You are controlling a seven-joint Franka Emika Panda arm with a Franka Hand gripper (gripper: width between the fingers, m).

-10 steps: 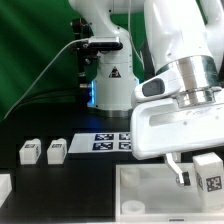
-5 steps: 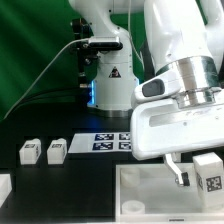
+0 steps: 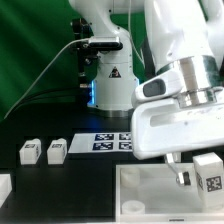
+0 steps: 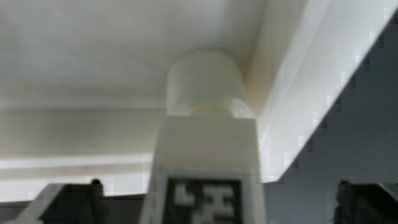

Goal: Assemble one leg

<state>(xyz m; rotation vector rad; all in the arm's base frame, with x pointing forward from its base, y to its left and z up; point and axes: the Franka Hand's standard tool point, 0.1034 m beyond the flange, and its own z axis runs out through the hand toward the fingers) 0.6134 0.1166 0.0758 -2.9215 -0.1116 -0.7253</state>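
A leg (image 3: 210,173), a small white block with a black-and-white tag, stands upright at a corner of the large white tray (image 3: 150,192) at the exterior view's lower right. In the wrist view the leg (image 4: 205,150) sits against the tray's corner (image 4: 107,60). My gripper (image 3: 198,178) straddles this leg. Its dark fingers (image 4: 71,200) stand well apart, with a gap on each side of the leg, so the gripper (image 4: 217,208) is open around it. Two more legs (image 3: 29,152) (image 3: 56,150) lie on the black table at the exterior view's left.
The marker board (image 3: 112,142) lies flat behind the tray. The arm's base (image 3: 108,75) stands at the back with a cable running to the exterior view's left. Another white part (image 3: 4,186) shows at the exterior view's left edge.
The gripper has shifted very slightly downward around the leg. The leg and the tray have not moved.
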